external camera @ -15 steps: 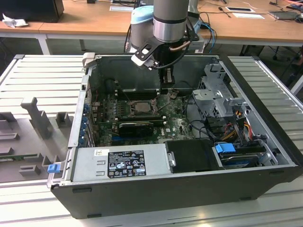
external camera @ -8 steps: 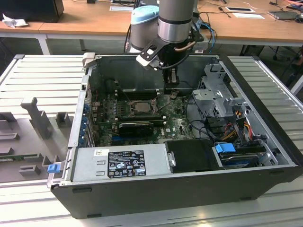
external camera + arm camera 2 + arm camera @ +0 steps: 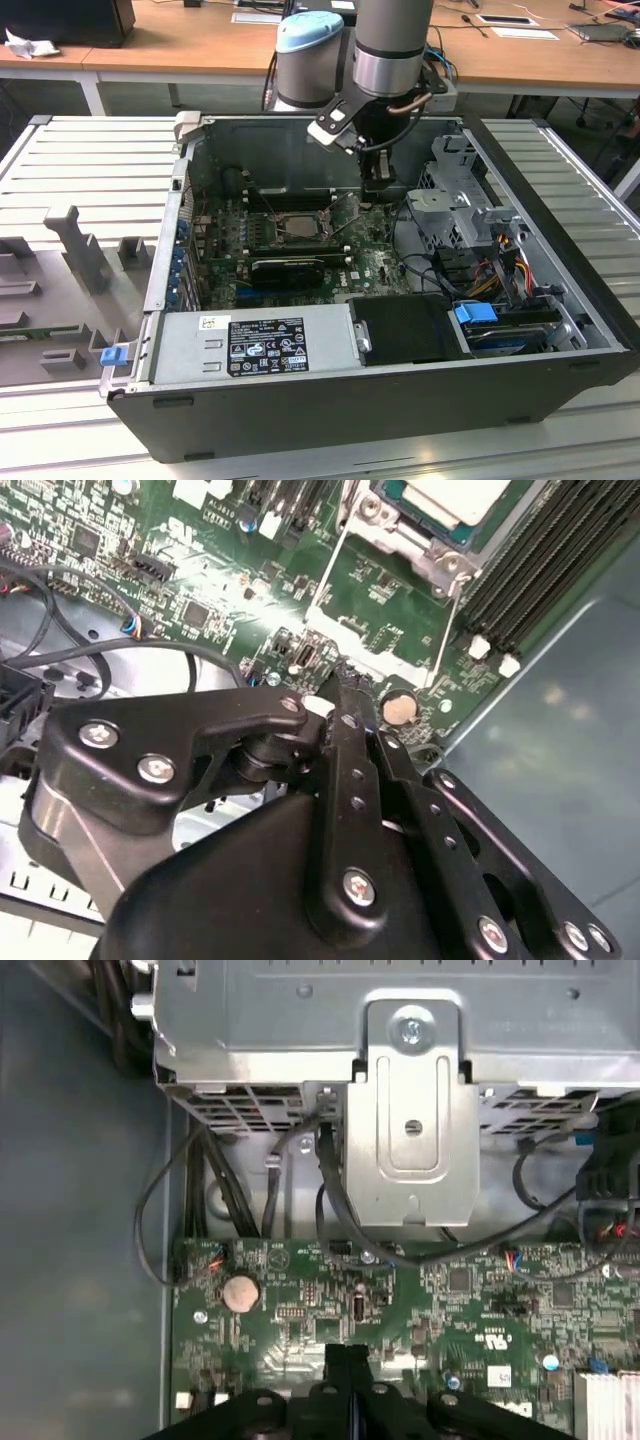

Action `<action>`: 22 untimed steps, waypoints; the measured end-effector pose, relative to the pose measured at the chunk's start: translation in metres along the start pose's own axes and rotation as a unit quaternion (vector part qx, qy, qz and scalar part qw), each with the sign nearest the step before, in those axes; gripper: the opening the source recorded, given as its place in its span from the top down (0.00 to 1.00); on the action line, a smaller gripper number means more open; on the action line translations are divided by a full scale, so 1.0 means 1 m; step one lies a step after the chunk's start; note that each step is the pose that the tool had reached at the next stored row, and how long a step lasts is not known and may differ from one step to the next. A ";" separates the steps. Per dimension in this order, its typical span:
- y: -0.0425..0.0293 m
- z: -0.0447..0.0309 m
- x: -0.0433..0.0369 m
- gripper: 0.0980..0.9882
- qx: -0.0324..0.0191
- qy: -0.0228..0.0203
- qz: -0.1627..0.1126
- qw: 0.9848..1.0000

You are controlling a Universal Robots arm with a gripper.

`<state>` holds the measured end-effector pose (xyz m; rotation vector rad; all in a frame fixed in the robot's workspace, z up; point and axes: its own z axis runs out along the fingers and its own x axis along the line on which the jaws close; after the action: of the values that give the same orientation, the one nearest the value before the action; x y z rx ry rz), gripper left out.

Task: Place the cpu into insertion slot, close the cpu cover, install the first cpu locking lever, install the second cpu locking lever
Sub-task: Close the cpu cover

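One cpu (image 3: 450,495) sits in the one insertion slot (image 3: 322,232) on the green motherboard (image 3: 480,1300). Two thin silver rods run beside it: one lever (image 3: 328,568) and another lever (image 3: 449,615). One gripper (image 3: 335,687) hovers low over the board near one coin cell (image 3: 241,1292). Its fingers are pinched together, apparently on nothing.

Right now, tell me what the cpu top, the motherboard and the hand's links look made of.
The cpu: pale matte metal top, probably plated. The motherboard: glossy green laminate carrying soldered parts, likely fibreglass. The hand: matte black links with bright screws; metal or hard plastic, I cannot tell.
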<state>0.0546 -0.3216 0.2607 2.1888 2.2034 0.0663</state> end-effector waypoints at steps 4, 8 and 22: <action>0.0026 0.0080 -0.0001 0.99 0.000 -0.003 0.000 1.000; 0.0038 0.0117 -0.0002 0.99 0.025 -0.003 0.000 1.000; -0.0024 0.0112 -0.0001 0.99 0.041 -0.003 0.000 0.999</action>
<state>0.0528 -0.3217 0.2493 2.2272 2.2424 -0.0302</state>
